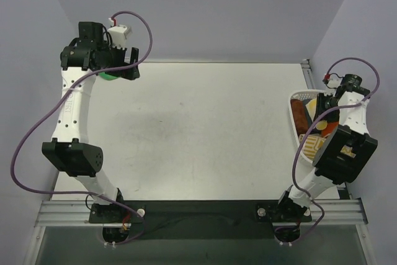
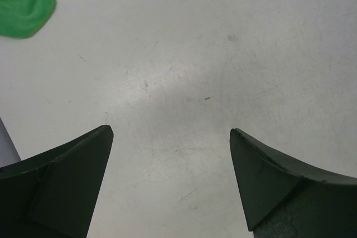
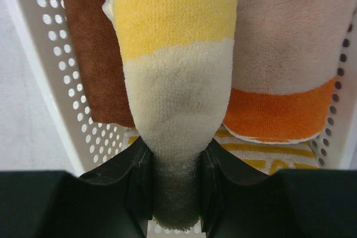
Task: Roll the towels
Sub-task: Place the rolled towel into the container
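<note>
Two towels concern me, and I take them from the left. At the far left corner lies a bright green cloth towel [image 2: 22, 9], bunched on the white surface [image 1: 198, 128]. My left gripper [image 2: 170, 137] hangs just beside it with its jaws spread wide and nothing between them. That arm is stretched out along the left edge, its wrist tipped down toward the bare surface.

Over at the right edge, my right gripper [image 3: 175, 154] is pinched on a cream terry towel with a yellow band [image 3: 175, 82], which bunches narrow between the jaws and fans out beyond them. It sits in the white perforated plastic basket [image 3: 72, 110], between a brown towel [image 3: 89, 54] and an orange-banded towel [image 3: 279, 110]. That arm is folded at the elbow, with the wrist reaching over the basket's rim.

The step in hand, as I judge it, is putting this towel down in the basket and letting go of it. To do it well, I should open the jaws wide and draw them clear of the cloth before swinging away, so the neighbouring towels are not dragged along. When rolling a towel, I should lay it flat and unbunched, since a wrinkled start will likely give a lopsided roll. My left gripper seems best used to pin one edge.
</note>
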You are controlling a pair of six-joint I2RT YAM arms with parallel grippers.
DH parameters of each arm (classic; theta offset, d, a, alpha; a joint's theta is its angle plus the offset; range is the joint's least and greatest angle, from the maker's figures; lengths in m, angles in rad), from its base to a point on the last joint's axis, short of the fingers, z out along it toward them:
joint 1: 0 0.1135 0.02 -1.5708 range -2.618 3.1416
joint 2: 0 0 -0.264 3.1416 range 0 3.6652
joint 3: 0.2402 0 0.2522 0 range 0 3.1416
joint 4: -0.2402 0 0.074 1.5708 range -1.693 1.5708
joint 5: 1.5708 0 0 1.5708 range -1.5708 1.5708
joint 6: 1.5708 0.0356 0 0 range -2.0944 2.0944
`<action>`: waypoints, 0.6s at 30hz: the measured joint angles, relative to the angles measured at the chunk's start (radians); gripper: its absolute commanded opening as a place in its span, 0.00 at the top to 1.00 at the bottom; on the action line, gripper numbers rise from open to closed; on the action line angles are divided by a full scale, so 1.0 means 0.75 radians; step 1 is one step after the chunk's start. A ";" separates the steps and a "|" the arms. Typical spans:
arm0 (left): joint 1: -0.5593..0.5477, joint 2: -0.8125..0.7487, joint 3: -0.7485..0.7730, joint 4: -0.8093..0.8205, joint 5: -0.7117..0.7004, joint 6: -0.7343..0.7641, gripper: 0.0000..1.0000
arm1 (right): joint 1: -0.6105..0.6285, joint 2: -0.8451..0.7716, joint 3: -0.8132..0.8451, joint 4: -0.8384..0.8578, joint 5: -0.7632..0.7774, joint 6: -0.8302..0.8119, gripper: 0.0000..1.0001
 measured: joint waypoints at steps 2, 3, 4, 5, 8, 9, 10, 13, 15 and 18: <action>0.000 0.021 0.002 -0.023 -0.001 0.011 0.03 | -0.011 0.036 -0.018 0.002 0.001 -0.006 1.00; 0.000 0.028 0.002 -0.039 -0.002 0.018 0.03 | -0.017 0.052 -0.026 0.004 0.001 -0.009 1.00; 0.000 0.036 0.002 -0.052 -0.002 0.022 0.03 | -0.022 0.067 -0.035 0.009 0.001 -0.016 1.00; 0.000 0.042 0.002 -0.065 -0.003 0.027 0.03 | -0.024 0.080 -0.039 0.012 0.001 -0.025 1.00; 0.000 0.052 0.002 -0.098 -0.003 0.040 0.03 | -0.027 0.114 -0.044 0.034 0.000 -0.062 1.00; 0.000 0.054 0.002 -0.108 -0.003 0.043 0.03 | -0.030 0.120 -0.044 0.038 0.000 -0.073 0.98; 0.000 0.058 0.002 -0.121 -0.002 0.049 0.03 | -0.031 0.124 -0.044 0.040 0.001 -0.084 0.83; 0.000 0.074 0.002 -0.150 -0.003 0.060 0.03 | -0.034 0.129 -0.044 0.043 0.001 -0.106 0.52; 0.000 0.087 0.001 -0.161 -0.003 0.064 0.03 | -0.037 0.129 -0.044 0.043 0.003 -0.115 0.45; 0.000 0.096 0.001 -0.173 -0.003 0.065 0.03 | -0.042 0.129 -0.045 0.049 0.002 -0.119 0.33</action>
